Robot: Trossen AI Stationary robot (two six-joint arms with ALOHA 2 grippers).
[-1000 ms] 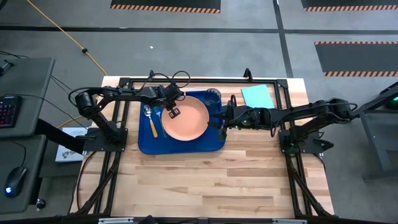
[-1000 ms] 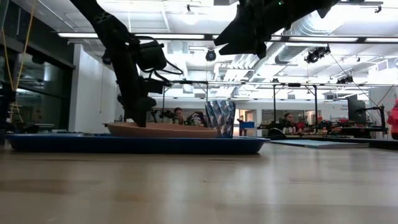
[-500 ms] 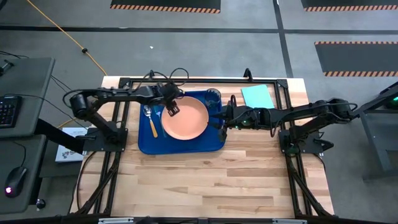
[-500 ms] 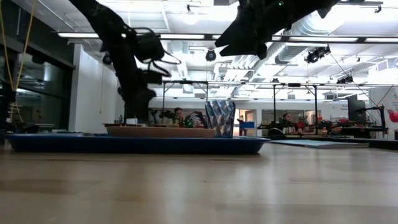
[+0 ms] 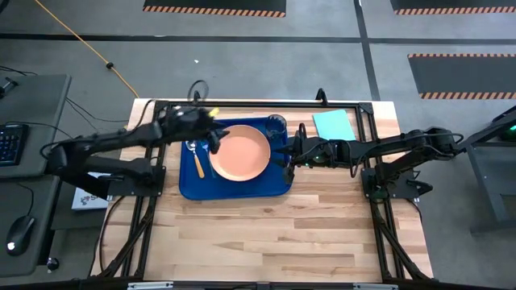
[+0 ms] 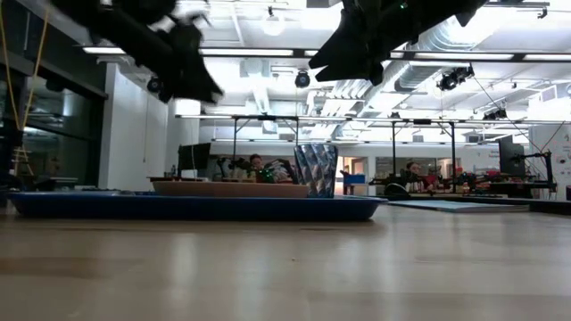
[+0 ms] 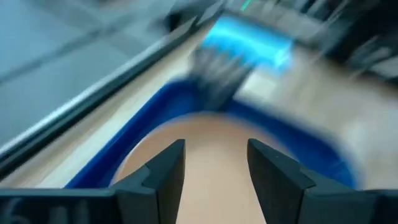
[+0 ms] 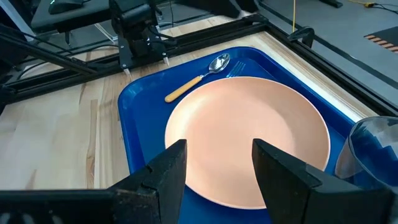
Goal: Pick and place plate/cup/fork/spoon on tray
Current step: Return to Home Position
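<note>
The peach-orange plate (image 5: 239,155) lies flat in the dark-blue tray (image 5: 193,189), as the right wrist view (image 8: 249,137) also shows. The dark-blue cup (image 5: 276,125) stands upright in the tray's far right corner. The silvery spoon (image 8: 219,62), with a yellowish handle, lies on the tray floor left of the plate. I cannot make out the teal fork plainly. My left gripper (image 5: 214,142) is open and empty, raised over the plate's left rim. My right gripper (image 5: 289,161) is open and empty above the tray's right edge (image 8: 217,168).
A light-teal flat sheet (image 5: 333,123) lies on the table at the far right, beyond the tray. The wooden table's near half (image 5: 266,234) is bare. Black frame rails run along the table's far, left and right edges.
My left gripper has risen from the plate's left rim and drawn back toward the table's left edge, moving fast. The plate's left rim, a little raised a second ago, now lies flat in the tray.
</note>
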